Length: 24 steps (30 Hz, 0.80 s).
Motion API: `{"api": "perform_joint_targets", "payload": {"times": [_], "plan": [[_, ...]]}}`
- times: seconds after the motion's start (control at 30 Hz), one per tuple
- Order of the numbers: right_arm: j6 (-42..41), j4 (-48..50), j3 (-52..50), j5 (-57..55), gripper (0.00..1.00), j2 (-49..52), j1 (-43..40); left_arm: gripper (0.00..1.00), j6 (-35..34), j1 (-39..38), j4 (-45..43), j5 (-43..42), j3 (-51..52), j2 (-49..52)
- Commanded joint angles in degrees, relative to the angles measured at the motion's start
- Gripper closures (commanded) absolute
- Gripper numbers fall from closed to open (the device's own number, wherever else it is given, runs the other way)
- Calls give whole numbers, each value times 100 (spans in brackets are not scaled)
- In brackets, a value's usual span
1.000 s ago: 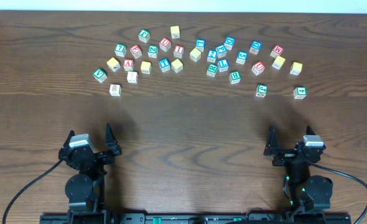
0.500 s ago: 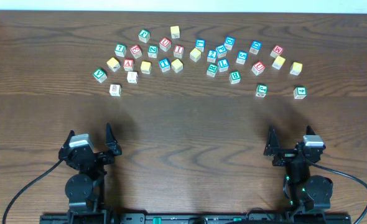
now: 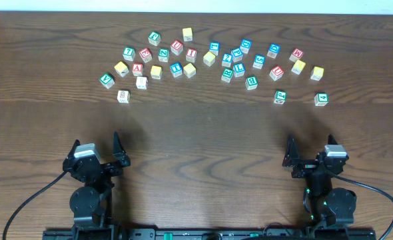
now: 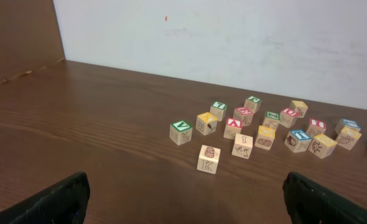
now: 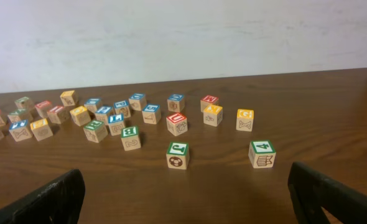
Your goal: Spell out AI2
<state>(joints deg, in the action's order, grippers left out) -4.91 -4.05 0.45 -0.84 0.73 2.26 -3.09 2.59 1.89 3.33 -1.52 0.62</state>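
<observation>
Parked raised at the near edge of the surface (image 3: 196,133), left claw (image 4: 185,183) and right claw (image 5: 185,174) both released, jaws spread wide. Well apart, in the far scatter: cube A (image 3: 138,67) between two yellow cubes (image 3: 156,71), cube I (image 3: 191,53) up-right of it. Cannot tell which of the blue-bordered cubes (image 3: 214,47) bears 2.

You've got letter cubes (image 3: 238,70) scattered loosely across the far half of the bench (image 3: 196,133). The red A cube (image 3: 138,68) is far left. What reads as the red I cube (image 3: 192,53) is right of it, apart. The left gripper (image 3: 95,144) and right gripper (image 3: 310,144) are at the near edge, jaws spread, well apart from the cubes.
</observation>
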Motion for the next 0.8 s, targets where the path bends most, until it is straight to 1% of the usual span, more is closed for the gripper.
{"api": "perform_joint_targets", "payload": {"times": [0.0, 0.77], "plan": [[72, -20, -13, -9, 1, 2, -17, 2, 50, 35, 192, 13, 129, -35], [70, 85, -13, -17, 1, 2, -17, 2, 50, 35, 190, 15, 129, -35]]}}
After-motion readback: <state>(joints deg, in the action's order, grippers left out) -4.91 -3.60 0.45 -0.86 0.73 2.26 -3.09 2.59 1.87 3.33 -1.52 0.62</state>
